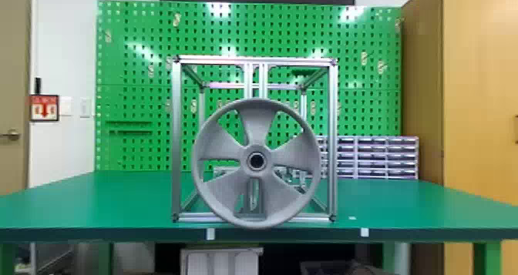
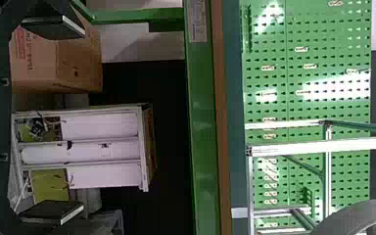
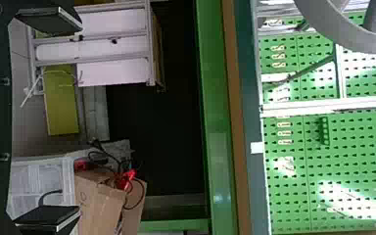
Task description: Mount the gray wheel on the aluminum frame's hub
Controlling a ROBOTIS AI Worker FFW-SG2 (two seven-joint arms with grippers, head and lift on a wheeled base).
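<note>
Our L gripper: fingers spread wide. Fwd & R of its tips we've wheel, upright at front of frame on table; can't tell if mtd. Our R gripper: fingers spread too, wheel fwd & L of tips.

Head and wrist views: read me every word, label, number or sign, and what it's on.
No text is legible enough to quote.
Wall sign: red down arrow; lettering too blurred.
Cardboard box: print too blurred.
Label on green table beam: too small.
Gray wheel: none visible.
</note>
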